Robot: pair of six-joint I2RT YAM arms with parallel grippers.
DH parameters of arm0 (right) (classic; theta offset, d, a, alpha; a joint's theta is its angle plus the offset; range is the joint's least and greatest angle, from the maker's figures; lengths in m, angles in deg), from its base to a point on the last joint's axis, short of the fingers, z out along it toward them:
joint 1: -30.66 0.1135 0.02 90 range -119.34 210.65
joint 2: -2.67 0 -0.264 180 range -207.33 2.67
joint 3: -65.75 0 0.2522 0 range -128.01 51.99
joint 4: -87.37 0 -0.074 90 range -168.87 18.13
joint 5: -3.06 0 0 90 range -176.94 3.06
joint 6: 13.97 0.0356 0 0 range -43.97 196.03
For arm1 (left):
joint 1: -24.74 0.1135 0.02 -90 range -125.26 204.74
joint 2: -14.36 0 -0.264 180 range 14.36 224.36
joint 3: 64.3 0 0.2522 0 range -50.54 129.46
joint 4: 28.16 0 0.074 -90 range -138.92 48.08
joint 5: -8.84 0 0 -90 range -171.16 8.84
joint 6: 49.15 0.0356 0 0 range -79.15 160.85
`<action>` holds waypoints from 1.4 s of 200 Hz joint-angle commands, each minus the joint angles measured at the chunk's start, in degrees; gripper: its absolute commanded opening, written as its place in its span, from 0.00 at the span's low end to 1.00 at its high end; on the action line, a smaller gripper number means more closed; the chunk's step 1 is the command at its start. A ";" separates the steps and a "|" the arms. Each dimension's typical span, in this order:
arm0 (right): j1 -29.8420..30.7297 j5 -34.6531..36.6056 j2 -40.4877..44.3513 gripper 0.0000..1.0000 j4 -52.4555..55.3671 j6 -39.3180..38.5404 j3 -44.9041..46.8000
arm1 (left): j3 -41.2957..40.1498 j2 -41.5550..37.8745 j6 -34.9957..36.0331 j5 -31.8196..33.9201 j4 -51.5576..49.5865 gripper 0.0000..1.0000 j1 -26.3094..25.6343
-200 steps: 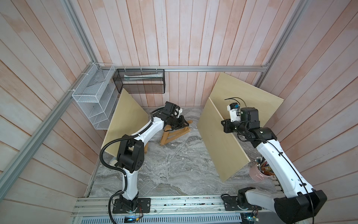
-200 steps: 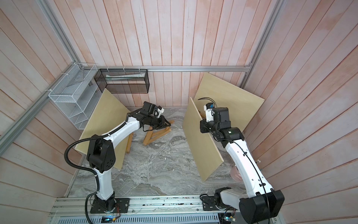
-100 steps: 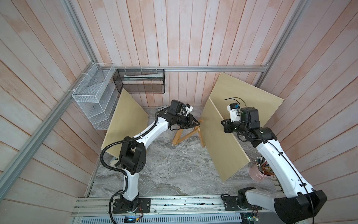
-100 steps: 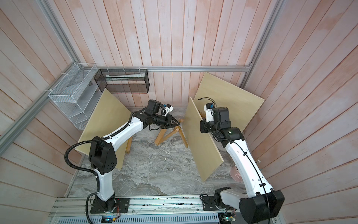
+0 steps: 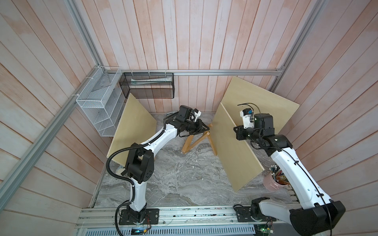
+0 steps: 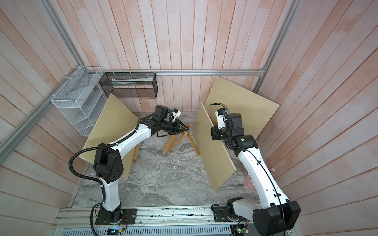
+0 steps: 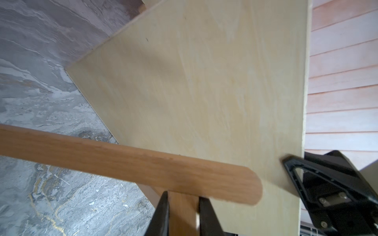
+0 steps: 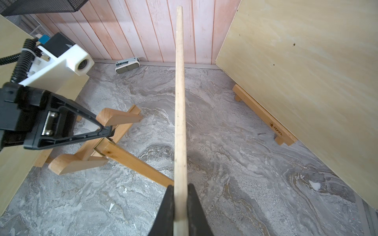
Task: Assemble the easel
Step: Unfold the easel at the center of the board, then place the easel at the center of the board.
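A: Changed?
B: Easel frame (image 8: 133,161) swung across, upright, grasped at apex by left end effector (image 7: 183,197).
A: Board (image 5: 235,155)?
B: Just ahead, clamped edge-on in right end effector (image 8: 181,190); mounting likely next.

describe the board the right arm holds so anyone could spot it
On the marble table, look right of centre. The held board is the pale plywood sheet standing mid-table, its top edge pinched by the right gripper. The left board and back board stand by walls.
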 commanded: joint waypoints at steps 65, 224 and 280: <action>0.30 4.87 -1.86 0.00 1.40 2.34 -4.94 | -13.38 0.08 -14.27 14.40 13.33 0.00 0.52; 0.31 3.17 5.09 0.00 -3.96 0.92 -20.69 | -16.67 1.65 -22.47 15.47 24.65 0.30 0.26; 0.35 -1.49 11.62 0.00 -12.06 0.97 -22.03 | -17.01 1.04 -24.15 13.28 30.23 0.72 0.10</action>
